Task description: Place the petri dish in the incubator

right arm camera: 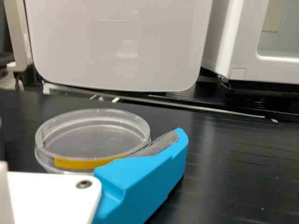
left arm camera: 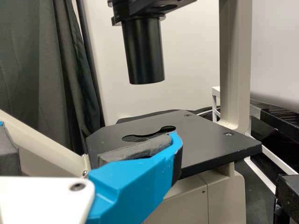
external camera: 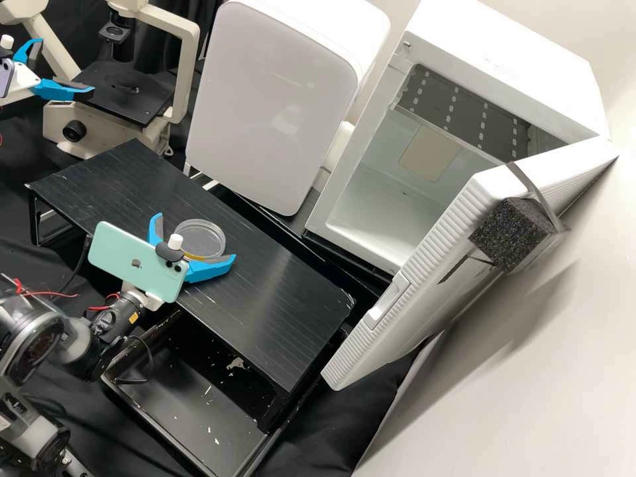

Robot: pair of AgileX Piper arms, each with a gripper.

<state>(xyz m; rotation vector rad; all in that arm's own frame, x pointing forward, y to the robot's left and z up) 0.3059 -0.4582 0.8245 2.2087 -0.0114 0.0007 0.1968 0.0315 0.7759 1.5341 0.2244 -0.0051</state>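
In the high view my right gripper (external camera: pixel 195 236) stands open around the clear petri dish (external camera: pixel 201 240), which lies flat on the black raised platform (external camera: pixel 265 285). The right wrist view has the dish (right arm camera: pixel 93 135), with a yellow strip on its side, between the open fingers of my right gripper (right arm camera: pixel 91 132); whether the nearer finger touches it I cannot tell. At the upper left, my left gripper (external camera: pixel 64 66) is open beside the microscope stage; its own view gives the gripper (left arm camera: pixel 88 130) with nothing held. The white incubator (external camera: pixel 503 46) has its door swung open.
A closed white rounded cabinet (external camera: pixel 265 99) stands behind the platform, left of the incubator. The open incubator door (external camera: pixel 424 265) angles forward at the right, with a black foam block (external camera: pixel 507 235) on it. The microscope (left arm camera: pixel 205 144) is by my left gripper.
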